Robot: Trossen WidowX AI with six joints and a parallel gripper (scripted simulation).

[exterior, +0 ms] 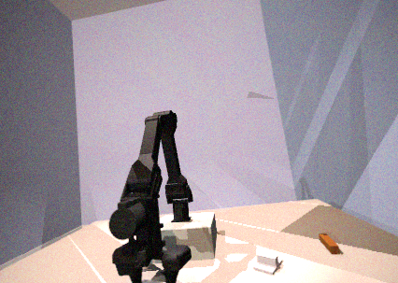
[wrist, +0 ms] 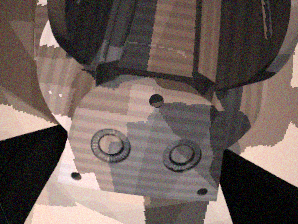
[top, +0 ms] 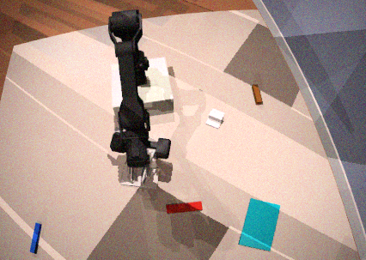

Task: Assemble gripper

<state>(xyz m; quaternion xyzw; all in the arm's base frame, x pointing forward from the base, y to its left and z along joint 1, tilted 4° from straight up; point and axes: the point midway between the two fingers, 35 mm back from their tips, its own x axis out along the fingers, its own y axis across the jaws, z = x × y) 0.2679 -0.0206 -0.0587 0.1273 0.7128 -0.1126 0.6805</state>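
Note:
In the wrist view the pale housing plate lies over the jaw roots. Two round jaw stubs show inside its two ringed openings, and it looks flat and seated. The two dark, curved jaws run out from under its upper edge. The base, pins and gear teeth are hidden below the plate. My gripper is open, with one black finger beside each side edge of the plate; contact cannot be told. In the top view the hand covers most of the assembly. In the exterior view the fingertips are hidden.
A large white block stands beneath the arm. A small white bracket and an orange bar lie to the right. A red bar, a teal sheet and a blue bar lie toward the front.

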